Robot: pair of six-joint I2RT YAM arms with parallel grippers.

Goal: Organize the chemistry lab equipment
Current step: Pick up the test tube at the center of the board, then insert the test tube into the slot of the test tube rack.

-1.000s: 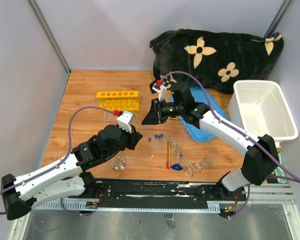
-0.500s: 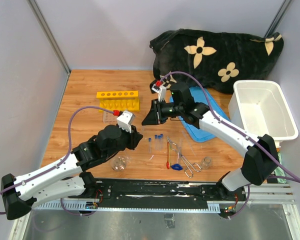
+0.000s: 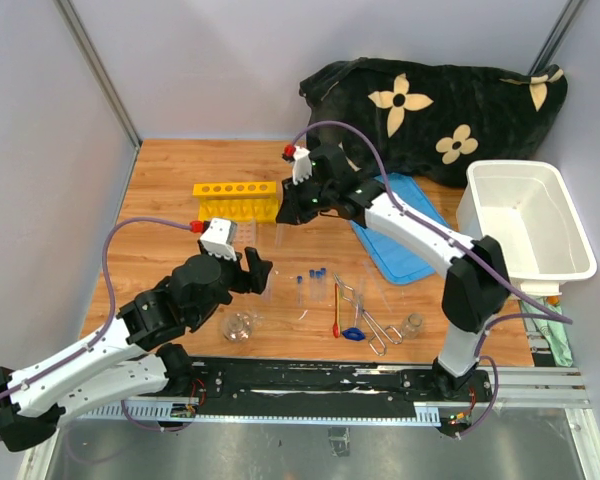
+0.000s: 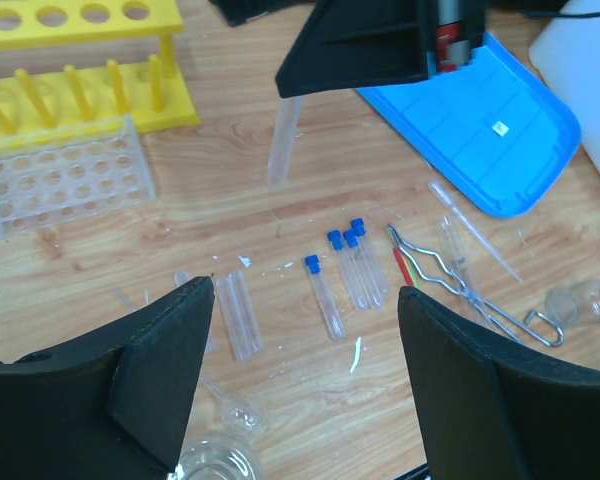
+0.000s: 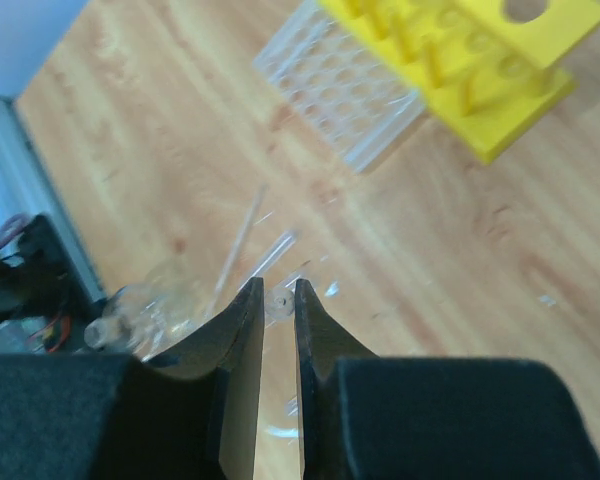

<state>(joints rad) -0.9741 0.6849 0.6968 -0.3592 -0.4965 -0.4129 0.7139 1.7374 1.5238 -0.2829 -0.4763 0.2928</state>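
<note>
My left jaws (image 4: 302, 300) stand wide apart and hold nothing, in the lower left of the top view. Just below them in that frame sits a round clear glass flask (image 3: 240, 326). Up and left stands the yellow rack (image 3: 236, 200), with a row of round holes along its top. My left wrist view shows a clear plastic grid rack (image 4: 65, 180) just in front of it, which is faint from above. My right jaws (image 3: 290, 212) are pinched narrow on a clear tube (image 4: 280, 140), which hangs nearly upright beside the yellow rack. My right wrist view shows only its glassy end in the slit. Mid-frame on the wooden tabletop (image 3: 160, 190) lie blue-capped tubes (image 3: 310, 280), the red-handled spatula (image 3: 336, 305), thin wire metal tongs (image 3: 365, 312) and a small glass vial (image 3: 413, 324). To their right are the flat blue lid (image 3: 400, 240) and the white tub (image 3: 510, 167).
</note>
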